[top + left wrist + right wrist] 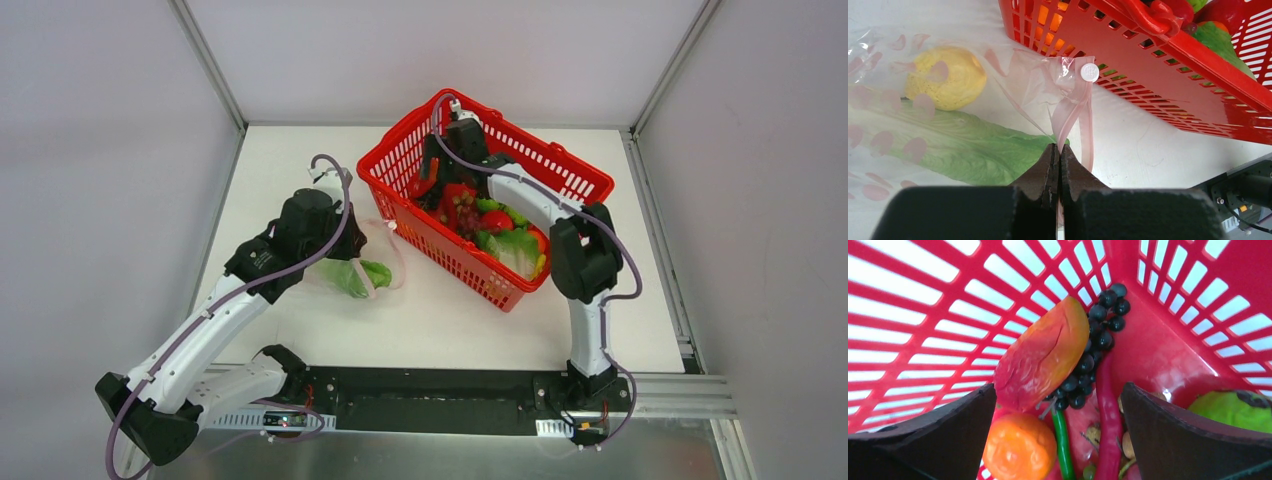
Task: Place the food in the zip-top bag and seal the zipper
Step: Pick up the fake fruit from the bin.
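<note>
My left fingers (1058,155) were pinched shut on the zipper (1074,107) of the zip-top bag (883,115). The bag lay on the table (1148,150) beside the red basket (1083,35), with the cabbage (963,150) and yellow pear-like fruit (945,77) inside. My right fingers (1059,390) stood wide, down in the basket over the small orange piece (1020,447). Closing there might have caught the grapes (1098,335) or chili (1108,410) too (they crowded it). The thin strip might also have slipped from my pinch, letting the mouth sag shut.
</note>
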`<state>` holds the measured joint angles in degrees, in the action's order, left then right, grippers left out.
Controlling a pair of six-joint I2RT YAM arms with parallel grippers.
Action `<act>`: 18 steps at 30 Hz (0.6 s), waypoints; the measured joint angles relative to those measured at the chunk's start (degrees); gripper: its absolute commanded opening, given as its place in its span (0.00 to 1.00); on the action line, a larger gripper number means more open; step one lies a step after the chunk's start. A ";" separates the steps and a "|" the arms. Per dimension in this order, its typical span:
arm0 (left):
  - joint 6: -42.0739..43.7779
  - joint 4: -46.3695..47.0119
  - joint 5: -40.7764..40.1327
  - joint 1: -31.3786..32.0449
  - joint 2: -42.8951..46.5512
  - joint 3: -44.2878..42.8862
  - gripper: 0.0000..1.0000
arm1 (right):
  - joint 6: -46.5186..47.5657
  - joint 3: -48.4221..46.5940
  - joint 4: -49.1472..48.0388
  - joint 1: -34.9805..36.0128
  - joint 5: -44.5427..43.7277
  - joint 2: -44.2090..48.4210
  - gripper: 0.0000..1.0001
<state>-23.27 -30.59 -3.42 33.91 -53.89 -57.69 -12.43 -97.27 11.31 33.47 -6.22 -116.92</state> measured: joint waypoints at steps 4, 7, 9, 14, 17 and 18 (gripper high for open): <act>0.00 0.20 0.33 0.00 0.00 0.00 0.00 | -0.35 -3.82 -0.37 -0.63 -0.09 -4.50 0.92; 0.00 0.33 0.50 0.00 0.00 0.00 0.00 | -0.96 -5.09 -1.66 -1.40 0.92 -7.48 0.90; 0.00 0.33 0.52 0.00 0.00 0.00 0.00 | -1.05 -5.62 -2.64 -1.88 2.49 -9.20 0.85; 0.02 0.33 0.48 0.00 0.20 0.00 0.00 | -1.03 -5.62 -4.04 -2.27 4.33 -10.78 0.63; 0.02 0.33 0.48 0.00 0.39 0.00 0.00 | -0.63 -5.62 -5.14 -2.25 4.79 -10.78 0.45; 0.02 0.33 0.50 0.00 0.42 0.00 0.00 | -0.66 -5.57 -5.05 -2.25 4.87 -10.78 0.37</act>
<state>-23.24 -30.26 -2.92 33.91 -53.47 -57.69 -13.08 -102.85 6.26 31.22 -1.34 -127.70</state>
